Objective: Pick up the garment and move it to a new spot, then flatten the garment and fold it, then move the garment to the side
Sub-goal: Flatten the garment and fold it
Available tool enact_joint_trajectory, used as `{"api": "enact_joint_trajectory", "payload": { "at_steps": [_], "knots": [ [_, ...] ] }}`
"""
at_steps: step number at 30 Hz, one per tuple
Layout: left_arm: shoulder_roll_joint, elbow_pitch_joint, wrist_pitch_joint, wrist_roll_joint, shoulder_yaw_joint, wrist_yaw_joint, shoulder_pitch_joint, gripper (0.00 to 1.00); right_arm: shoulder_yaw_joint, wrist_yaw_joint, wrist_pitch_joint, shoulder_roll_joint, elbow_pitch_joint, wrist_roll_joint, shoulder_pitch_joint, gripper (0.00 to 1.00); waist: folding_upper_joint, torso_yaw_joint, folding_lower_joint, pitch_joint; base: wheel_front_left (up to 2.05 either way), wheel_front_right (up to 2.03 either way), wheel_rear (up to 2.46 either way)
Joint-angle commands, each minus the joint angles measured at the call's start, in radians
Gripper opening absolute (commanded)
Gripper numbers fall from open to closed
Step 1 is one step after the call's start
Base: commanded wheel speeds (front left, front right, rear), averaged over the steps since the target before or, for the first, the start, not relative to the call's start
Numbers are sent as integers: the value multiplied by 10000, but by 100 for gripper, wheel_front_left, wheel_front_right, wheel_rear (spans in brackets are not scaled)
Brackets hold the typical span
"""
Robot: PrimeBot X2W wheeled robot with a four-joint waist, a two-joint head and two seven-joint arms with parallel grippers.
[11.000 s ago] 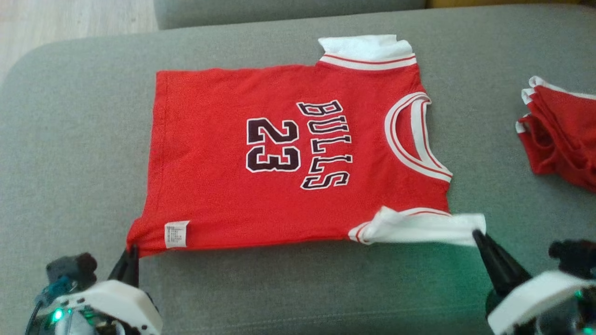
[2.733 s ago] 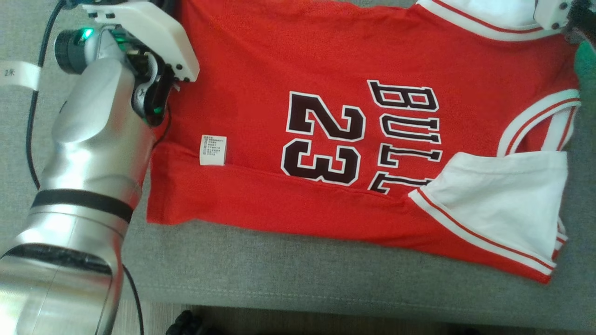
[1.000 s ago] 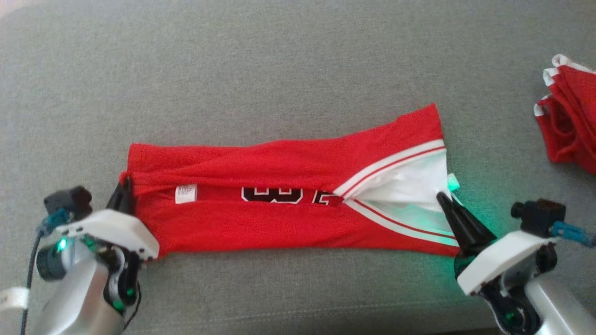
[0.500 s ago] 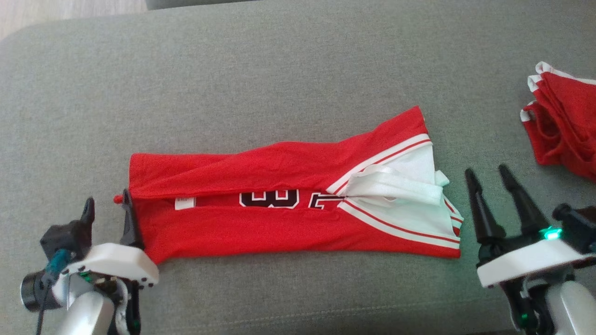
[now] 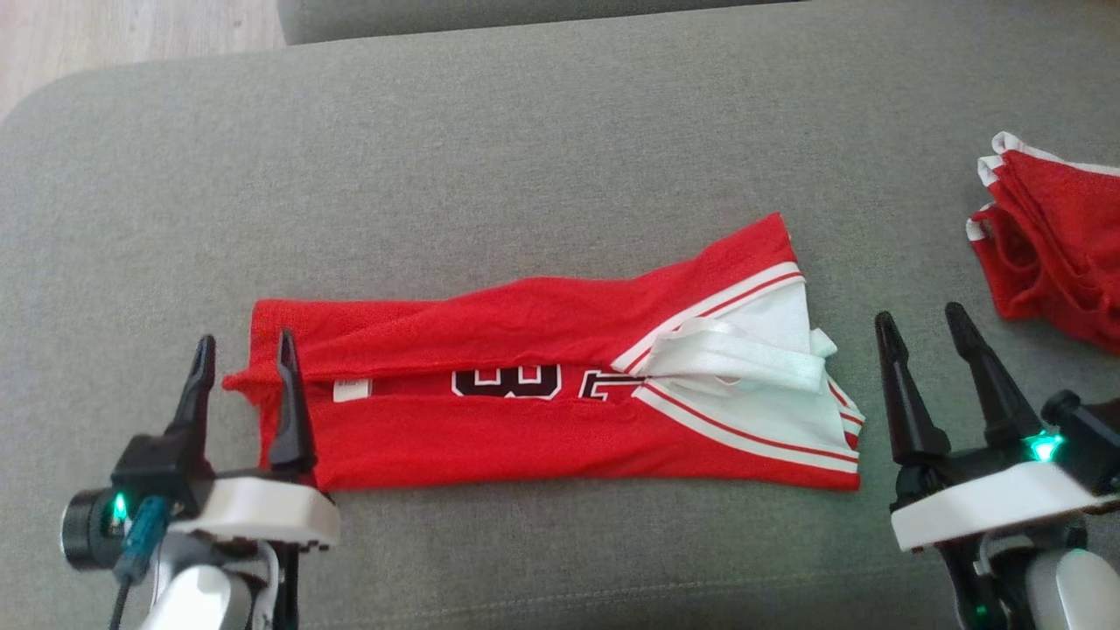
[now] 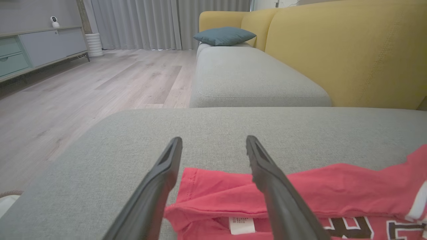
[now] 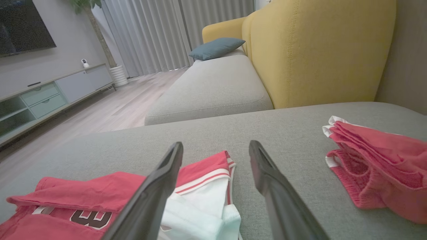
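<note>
Found the red, white-trimmed jersey (image 5: 542, 420) folded into a long strip, flat on the grey fabric sofa seat (image 5: 525, 157). Saw left gripper (image 5: 242, 350) at its hem end, right gripper (image 5: 919, 317) just beside its white end, both spread wide, gripping nothing. Caught a crumpled red garment (image 5: 1050, 245) far right. Took in, from the wrists, yellow sofa back (image 6: 350, 50), teal cushion (image 6: 224, 35), pale wood floor (image 6: 100, 83).

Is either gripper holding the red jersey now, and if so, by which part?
Nothing is held. Both the left gripper and the right gripper stand open; the jersey lies loose on the grey cushion.
</note>
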Motion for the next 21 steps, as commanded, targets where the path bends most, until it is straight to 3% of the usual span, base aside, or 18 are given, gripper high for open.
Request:
{"api": "enact_joint_trajectory", "payload": {
  "at_steps": [1,14,21],
  "knots": [
    [166,-332,-118,65,378,31,-85,100,158,65,23,-54,-407,-67,-7,100,-1,-14,0,-4,0,0,0],
    [179,-382,-97,88,225,9,-122,100,40,65,202,-41,-248,-47,-18,100,-1,56,0,93,0,0,0],
    [39,-421,-101,147,122,-28,-549,100,84,65,487,-411,866,174,-468,100,-1,345,0,505,0,0,0]
  ]
}}
